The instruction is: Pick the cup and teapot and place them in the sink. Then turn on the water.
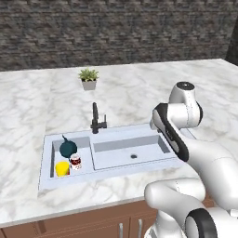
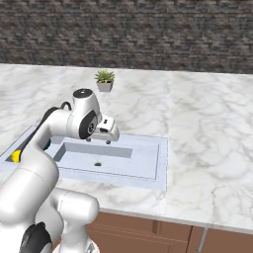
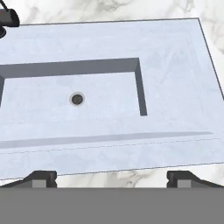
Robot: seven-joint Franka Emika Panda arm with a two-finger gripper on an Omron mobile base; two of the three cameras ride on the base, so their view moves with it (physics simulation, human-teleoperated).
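Note:
The yellow cup (image 1: 62, 168) stands in the small left basin of the pale sink (image 1: 111, 175), with the dark teal teapot (image 1: 67, 148) just behind it. A sliver of the cup (image 2: 16, 156) peeks out past my arm in the right base view. The black faucet (image 1: 96, 119) rises behind the divider between the basins, and no stream runs from it. My gripper (image 2: 98, 141) hangs open and empty over the larger main basin. In the hand view the fingertips (image 3: 41, 178) stand wide apart above the sink's front rim (image 3: 175, 65), with the drain hole (image 3: 77, 99) ahead and the faucet (image 3: 6, 19) at the top left.
A small red-and-white can (image 1: 76, 161) stands beside the cup in the side basin. A potted plant (image 1: 88, 79) sits on the marble counter (image 1: 28, 107) behind the faucet. A dark stone wall (image 1: 116, 32) backs the counter. Wooden cabinet fronts (image 2: 148, 232) run below.

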